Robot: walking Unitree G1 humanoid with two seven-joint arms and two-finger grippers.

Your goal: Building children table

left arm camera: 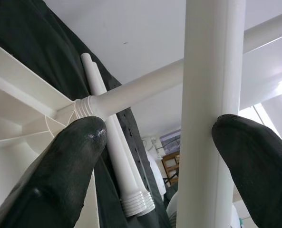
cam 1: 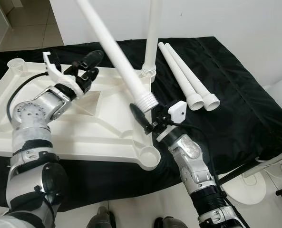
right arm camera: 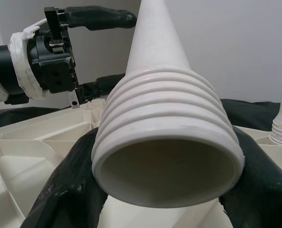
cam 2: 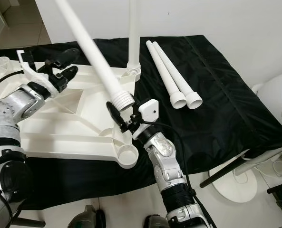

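Black cloth [cam 1: 236,95] covers the work surface, and the white kids' tabletop [cam 1: 83,128] lies on it upside down, ribs up. One table leg [cam 1: 152,33] already stands upright in the corner socket at about 12 o'clock. The right gripper [cam 1: 143,111] is clenched around the threaded end of a second leg [cam 1: 117,52], holding it tilted over the tabletop's edge, just up from the empty socket [cam 1: 149,156] at 6 o'clock. The left gripper [cam 1: 86,66] hovers over the tabletop around 10 o'clock with its fingers spread, grasping nothing. Two spare legs [cam 1: 186,76] lie side by side on the cloth at 2 o'clock. White fan base [cam 1: 247,187] sits on the floor at 4 o'clock.
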